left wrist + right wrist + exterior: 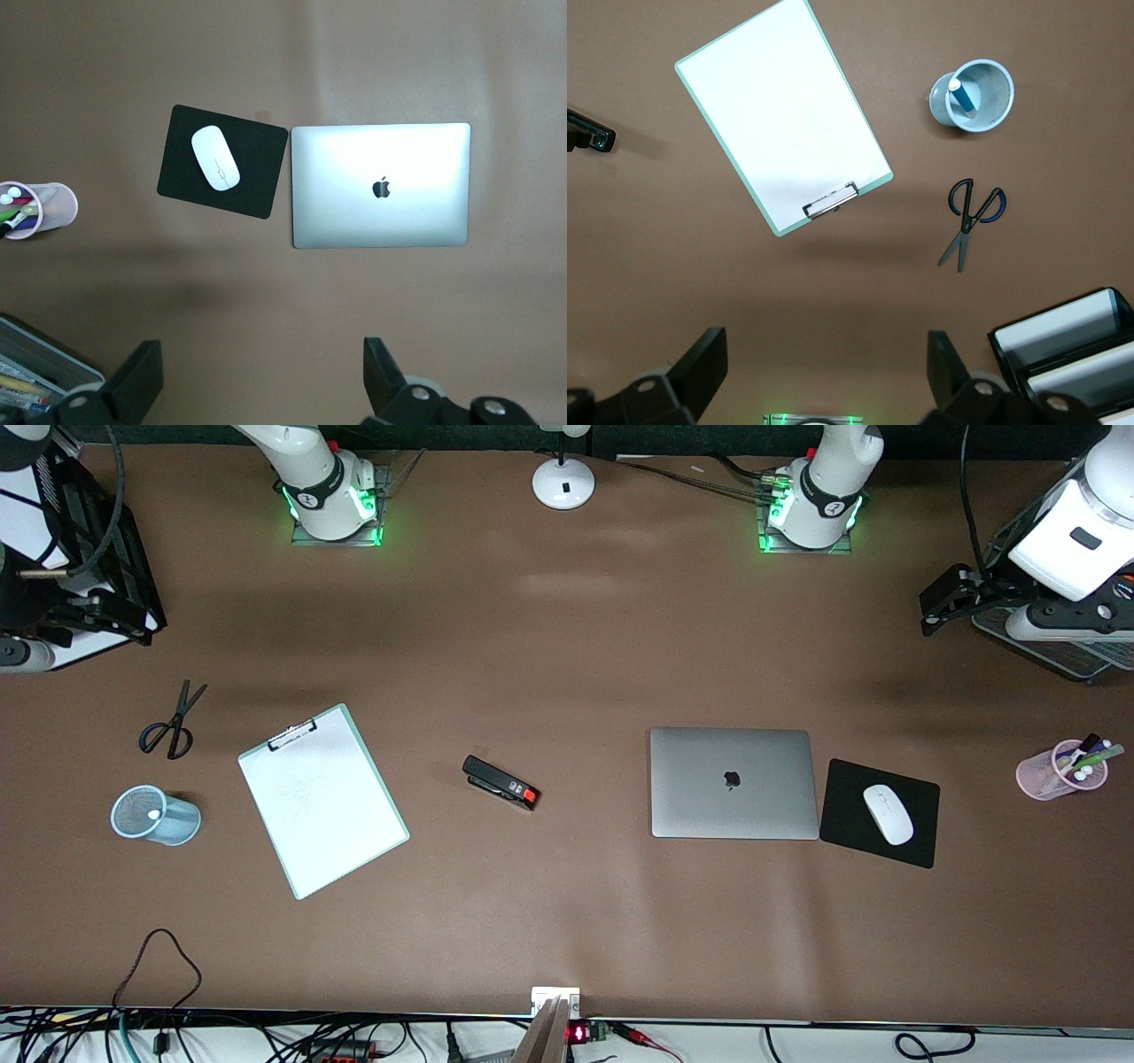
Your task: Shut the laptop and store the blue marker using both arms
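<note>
Clipboard (322, 801) lies nearest; laptop (733, 783) closed; both pincers (262, 376) (827, 372) spread, aloft at table ends.

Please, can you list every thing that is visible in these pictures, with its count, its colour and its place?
laptop: one, silver-grey, lid shut, toward the left arm's end of the table.
mouse pad: one, black, beside the laptop.
mouse: one, white, on the mouse pad.
pink cup: one, holds coloured pens, at the left arm's end.
stapler: one, black and red, mid-table.
clipboard: one, pale green with white paper, toward the right arm's end.
scissors: one pair, dark handles, beside the clipboard.
mesh cup: one, light blue, nearer the front camera than the scissors.
blue marker: one, in the mesh cup.
left claw: one, black, open, waiting raised.
right claw: one, black, open, waiting raised.
</note>
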Robot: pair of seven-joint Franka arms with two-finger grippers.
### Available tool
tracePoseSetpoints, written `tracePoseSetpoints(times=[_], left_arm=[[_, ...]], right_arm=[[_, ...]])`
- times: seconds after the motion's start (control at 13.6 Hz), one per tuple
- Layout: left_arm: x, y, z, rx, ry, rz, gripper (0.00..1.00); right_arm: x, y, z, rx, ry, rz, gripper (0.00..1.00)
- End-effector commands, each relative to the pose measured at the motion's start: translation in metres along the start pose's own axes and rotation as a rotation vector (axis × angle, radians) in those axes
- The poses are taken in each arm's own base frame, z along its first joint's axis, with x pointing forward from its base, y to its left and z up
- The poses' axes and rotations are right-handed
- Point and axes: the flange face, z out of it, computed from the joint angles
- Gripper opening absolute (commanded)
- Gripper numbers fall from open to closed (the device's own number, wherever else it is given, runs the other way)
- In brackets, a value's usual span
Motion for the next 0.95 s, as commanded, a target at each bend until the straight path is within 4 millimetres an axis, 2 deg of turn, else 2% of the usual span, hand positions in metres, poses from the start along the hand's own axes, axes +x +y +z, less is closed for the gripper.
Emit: tracePoseSetpoints(times=[0.0, 0.88], left_arm=[[-0.0008, 0.0005, -0.0053, 0.002, 0.016, 0.020, 1.00], [0.0020, 0.0010, -0.0058, -0.001, 0.035, 0.020, 1.00]], right_arm=[[-0.0156, 0.0001, -0.0028, 0.007, 0.016, 0.019, 1.00], [-0.0221, 0.0060, -0.0076, 0.011, 0.021, 0.039, 1.00]])
